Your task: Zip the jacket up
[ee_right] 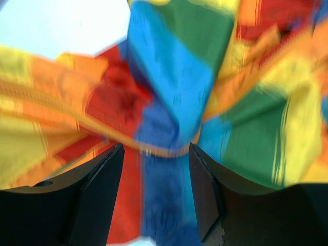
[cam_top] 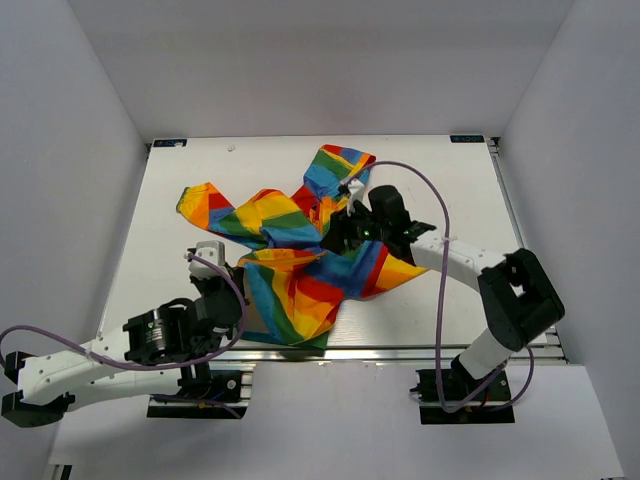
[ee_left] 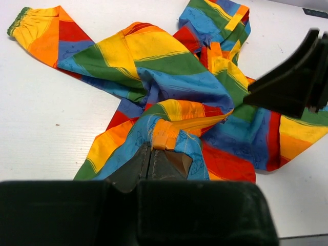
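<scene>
Because our left gripper [ee_left: 152, 156] is clenched on only the tip of the orange zipper band [ee_left: 165, 134], with little cloth between its fingers, we judge the first risk to sit right there. A pull from the other arm could drag the band out of the pinch, and the zipper's lower end would lose its anchor.

Our right gripper [ee_right: 156, 149] is released, its fingers spread wide over a bunched fold of blue and red cloth. That view is blurred, so we cannot tell whether the pads touch the fabric. A yellow-orange line, perhaps the zipper, runs in from the left toward the gap between them, but we can make out no slider or pull tab. Closing here may well catch loose cloth instead of the zipper and crumple things further.

Outward from the grippers, the jacket [cam_top: 300, 275] lies twisted in a heap on the table [cam_top: 160, 250], with one sleeve [cam_top: 205, 205] thrown out toward the far left. Its near left edge is in our left gripper, while our right gripper hovers over the middle of the heap, toward its far right part. With the front edges folded over each other, we expect the teeth could jam if the slider is drawn before the cloth is straightened.
</scene>
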`<state>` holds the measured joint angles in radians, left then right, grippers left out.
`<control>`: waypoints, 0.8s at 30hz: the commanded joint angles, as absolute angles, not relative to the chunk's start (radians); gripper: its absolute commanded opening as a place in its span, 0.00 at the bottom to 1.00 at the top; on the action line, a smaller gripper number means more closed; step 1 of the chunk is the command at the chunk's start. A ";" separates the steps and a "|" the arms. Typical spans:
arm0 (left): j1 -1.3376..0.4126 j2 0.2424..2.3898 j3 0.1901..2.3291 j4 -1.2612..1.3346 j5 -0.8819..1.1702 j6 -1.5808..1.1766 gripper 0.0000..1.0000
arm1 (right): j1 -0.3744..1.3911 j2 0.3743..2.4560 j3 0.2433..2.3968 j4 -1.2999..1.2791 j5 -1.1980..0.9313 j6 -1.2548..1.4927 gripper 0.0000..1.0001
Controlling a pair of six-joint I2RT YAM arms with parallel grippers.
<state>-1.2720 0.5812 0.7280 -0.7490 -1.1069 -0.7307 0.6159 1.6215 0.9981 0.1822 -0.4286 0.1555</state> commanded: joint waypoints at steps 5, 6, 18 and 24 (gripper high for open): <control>-1.273 0.565 0.761 -0.706 -1.095 -0.695 0.00 | 0.675 1.505 0.887 0.131 -0.264 0.080 0.60; -1.272 0.555 0.764 -0.707 -1.094 -0.696 0.00 | 0.678 1.511 0.885 0.117 -0.267 0.075 0.60; -1.273 0.492 0.755 -0.695 -1.058 -0.673 0.00 | 0.733 1.651 0.968 0.162 -0.290 0.043 0.58; -1.272 0.505 0.756 -0.696 -1.057 -0.673 0.00 | 0.741 1.667 0.979 0.232 -0.291 0.064 0.56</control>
